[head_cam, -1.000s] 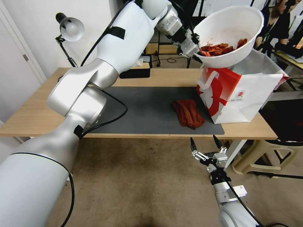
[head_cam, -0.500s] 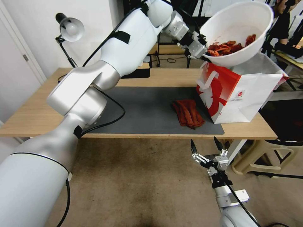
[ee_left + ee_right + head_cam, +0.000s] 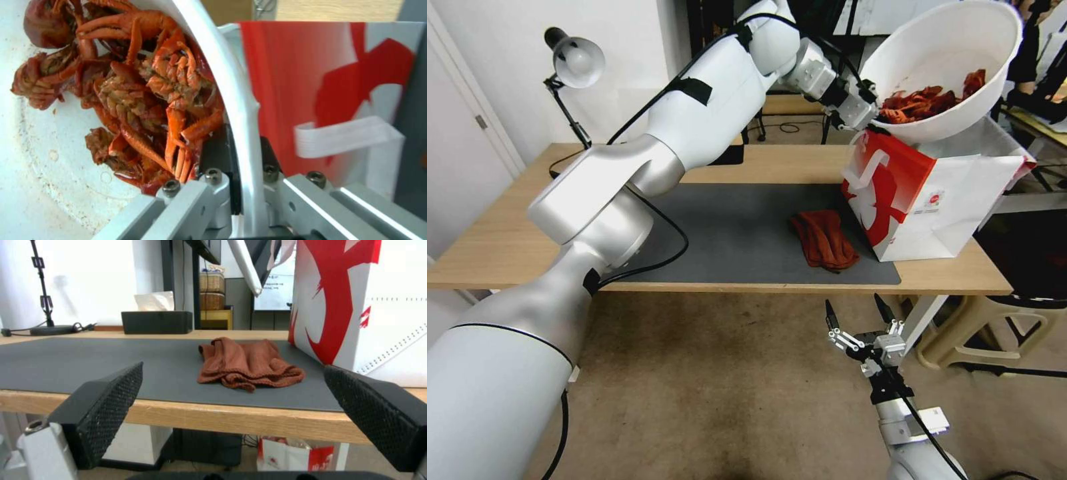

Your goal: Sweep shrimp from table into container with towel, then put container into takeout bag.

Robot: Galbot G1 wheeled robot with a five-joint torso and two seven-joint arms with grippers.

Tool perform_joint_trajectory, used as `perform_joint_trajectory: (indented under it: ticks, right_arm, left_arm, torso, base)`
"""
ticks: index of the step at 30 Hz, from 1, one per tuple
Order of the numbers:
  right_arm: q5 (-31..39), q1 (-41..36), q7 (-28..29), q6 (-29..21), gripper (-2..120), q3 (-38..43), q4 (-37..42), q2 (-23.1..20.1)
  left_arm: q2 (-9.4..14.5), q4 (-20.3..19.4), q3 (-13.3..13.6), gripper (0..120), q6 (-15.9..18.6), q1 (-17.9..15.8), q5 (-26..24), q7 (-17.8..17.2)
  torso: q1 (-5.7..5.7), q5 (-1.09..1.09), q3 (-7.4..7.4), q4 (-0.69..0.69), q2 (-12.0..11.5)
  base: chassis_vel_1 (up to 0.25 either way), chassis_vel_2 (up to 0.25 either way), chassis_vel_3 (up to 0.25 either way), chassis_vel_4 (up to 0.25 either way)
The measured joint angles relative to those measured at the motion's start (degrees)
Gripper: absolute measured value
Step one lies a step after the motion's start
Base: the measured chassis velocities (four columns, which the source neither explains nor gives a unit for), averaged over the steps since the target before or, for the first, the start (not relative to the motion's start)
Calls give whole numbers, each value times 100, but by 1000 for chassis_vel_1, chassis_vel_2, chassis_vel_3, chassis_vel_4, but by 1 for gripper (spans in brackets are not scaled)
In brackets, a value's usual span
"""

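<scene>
1. Overhead, the left gripper is pinching the rolled rim of the white container, holding it tilted above the open takeout bag.
2. Crayfish-like shrimp are lying heaped inside it.
3. The rust-red towel is lying on the table's grey mat, just left of the bag.
4. The right gripper is in front of the near table edge, fingers spread wide.

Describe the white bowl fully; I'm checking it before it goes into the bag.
The bowl is large, round, white plastic with a rolled rim, its inside smeared. It is held in the air, tilted, above the open top of the red-and-white bag. A heap of red-orange shrimp lies against its lower side. The left gripper has its jaws clamped on the rim, one inside, one outside.
</scene>
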Motion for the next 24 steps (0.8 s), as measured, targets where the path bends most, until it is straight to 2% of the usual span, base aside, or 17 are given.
perform_joint_trajectory:
  ticks: [7,24]
  right_arm:
    - [-37,2,4,-3,100,-9,3,38]
    - [-92,1,12,-13,100,-43,0,81]
  left_arm:
    - [1,16,203,0,12,4,-87,-431]
    - [1,135,479,0,96,164,-206,-734]
  torso:
    - [0,0,0,0,0]
    - [0,0,0,0,0]
  base:
    - [0,0,0,0]
    - [0,0,0,0]
